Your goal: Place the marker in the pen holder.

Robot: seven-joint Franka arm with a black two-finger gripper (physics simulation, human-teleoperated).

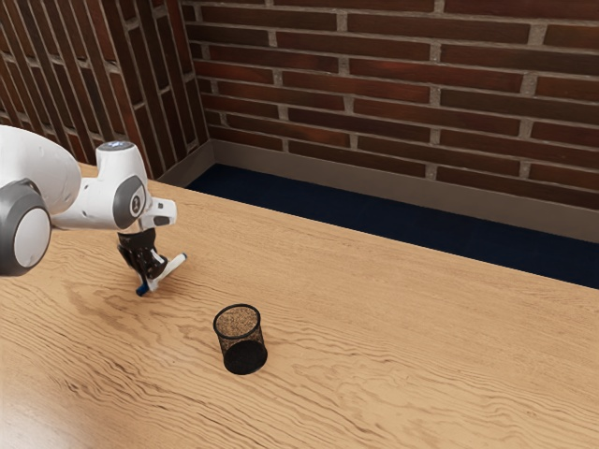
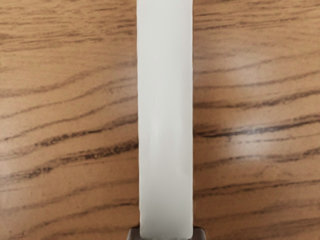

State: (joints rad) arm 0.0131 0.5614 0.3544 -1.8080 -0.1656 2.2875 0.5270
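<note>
**White marker with a blue end [image 1: 172, 267] pinched by the black two-finger end effector [image 1: 153, 282]; round black mesh pen holder [image 1: 241, 342] upright**

1. Container. The pen holder stands on the light brown wood-grain tabletop [image 1: 402, 355], with its open circular rim facing up. Its side is a see-through mesh, and its base appears as a solid dark disc.

2. Container contents. The marker is outside the pen holder. Wood-colored texture is visible through the rim and the upper mesh.

3. End effector. The two fingers are closed against opposite sides of the marker. In the wrist view, dark fingertips flank the white barrel at its near end.

4. Marker. In the exterior view, the barrel is tilted: its dark-tipped end points up toward the exterior view's right, and its blue end points down toward the exterior view's left, close to the tabletop. Contact between the blue end and the tabletop cannot be determined.

5. Relative position. The marker and end effector are well apart from the pen holder, which is located farther toward the exterior view's right and nearer the exterior camera
</note>
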